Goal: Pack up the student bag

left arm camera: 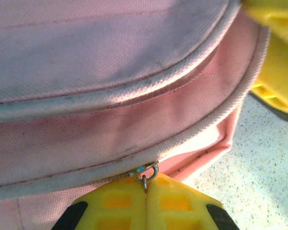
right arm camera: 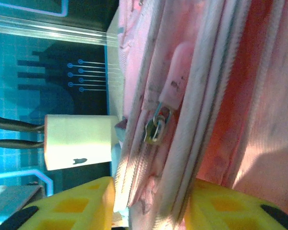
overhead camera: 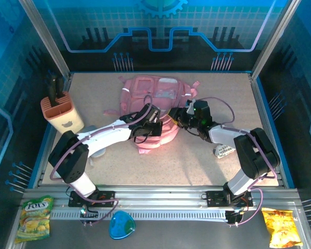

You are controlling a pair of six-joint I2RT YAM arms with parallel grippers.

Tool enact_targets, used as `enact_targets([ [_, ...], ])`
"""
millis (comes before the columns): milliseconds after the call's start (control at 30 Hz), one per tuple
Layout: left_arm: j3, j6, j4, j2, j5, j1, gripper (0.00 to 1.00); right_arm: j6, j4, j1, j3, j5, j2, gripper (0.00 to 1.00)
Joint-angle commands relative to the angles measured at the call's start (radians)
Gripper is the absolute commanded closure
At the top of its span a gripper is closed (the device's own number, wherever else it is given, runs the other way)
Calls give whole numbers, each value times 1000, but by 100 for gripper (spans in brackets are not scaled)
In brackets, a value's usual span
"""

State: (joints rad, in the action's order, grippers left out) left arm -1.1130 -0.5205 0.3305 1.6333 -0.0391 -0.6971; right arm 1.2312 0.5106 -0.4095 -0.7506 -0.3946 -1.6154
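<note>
The student bag, a big pink backpack, lies at the back middle of the table. My left gripper rests at its near edge. In the left wrist view its yellow fingers are shut on the small metal ring of a zipper slider on the bag's seam. My right gripper sits at the bag's right side. Its jaws stand apart around a zippered edge of the bag, with a small gap at the left finger. Just beyond hangs another metal slider with a pink pull tab.
A peach knife block with black handles stands at the left. A white printed packet lies under the right arm. On the near rail lie a green snack bag, a blue object and a yellow snack bag.
</note>
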Motion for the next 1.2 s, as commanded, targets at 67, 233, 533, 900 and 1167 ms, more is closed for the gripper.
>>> enact_targets([
  [67, 16, 43, -76, -33, 67, 2, 100, 124, 45, -64, 32, 114, 40, 53],
  [233, 31, 40, -93, -33, 65, 0, 100, 220, 43, -88, 37, 181, 30, 50],
  [533, 57, 49, -97, -44, 29, 2, 100, 240, 8, -88, -17, 169, -37, 68],
  [900, 145, 62, -77, -96, -31, 62, 100, 101, 17, 44, 24, 116, 56, 86],
  [1167, 193, 40, -97, -88, -36, 134, 100, 47, -12, 166, 54, 36, 109, 86],
])
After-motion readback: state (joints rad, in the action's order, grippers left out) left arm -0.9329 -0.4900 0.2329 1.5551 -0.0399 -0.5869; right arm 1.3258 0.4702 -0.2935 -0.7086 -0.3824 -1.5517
